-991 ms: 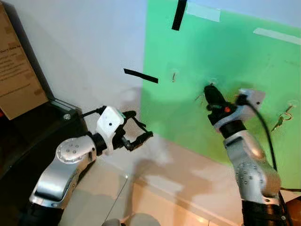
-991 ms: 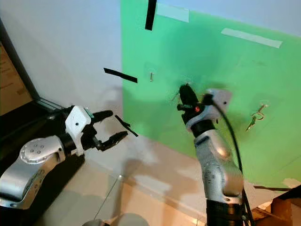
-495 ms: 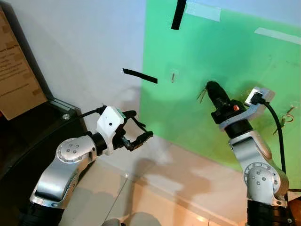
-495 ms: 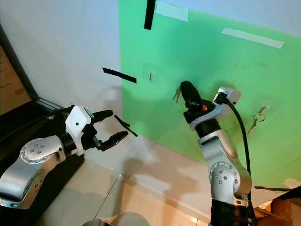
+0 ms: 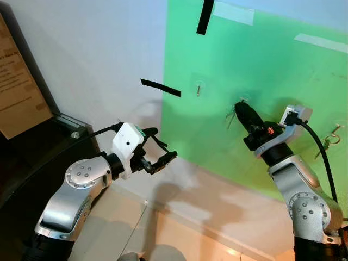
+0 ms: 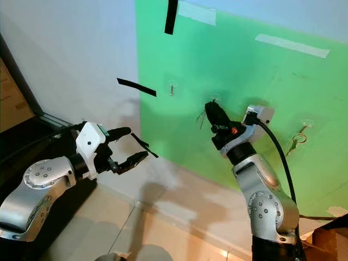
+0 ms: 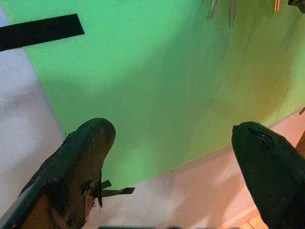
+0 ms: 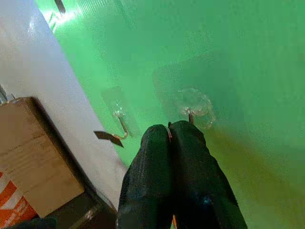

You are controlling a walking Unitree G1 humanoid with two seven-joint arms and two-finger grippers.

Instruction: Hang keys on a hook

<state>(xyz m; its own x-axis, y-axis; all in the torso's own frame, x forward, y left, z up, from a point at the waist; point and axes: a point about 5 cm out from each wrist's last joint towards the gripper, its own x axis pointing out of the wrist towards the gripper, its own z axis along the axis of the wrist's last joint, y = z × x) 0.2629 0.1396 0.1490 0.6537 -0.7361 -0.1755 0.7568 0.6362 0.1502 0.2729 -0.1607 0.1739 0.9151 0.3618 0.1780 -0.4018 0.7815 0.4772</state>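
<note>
The left tool (image 5: 161,150) is held out low in front of the white wall (image 5: 98,54), with its two fingers spread wide and nothing between them; its pose is the same as a second ago. The right tool (image 5: 243,110) has barely moved: since half a second ago it has only turned a little, and now its tip is pressed up to the middle hook (image 8: 190,113) on the green sheet (image 5: 272,70). Its fingers are closed narrow on the keys (image 5: 232,114), which hang just beside the tip, on its left side, close under the hook. It is judged that the ring is being brought onto the hook, but whether it is already caught cannot be told.

The green sheet is taped to the wall, with black tape strips (image 5: 160,87) near its left edge. An empty hook (image 5: 198,88) is seen left of the middle one, and another set of keys (image 5: 328,141) hangs near the right edge. A cardboard box (image 5: 19,81) stands at the far left.
</note>
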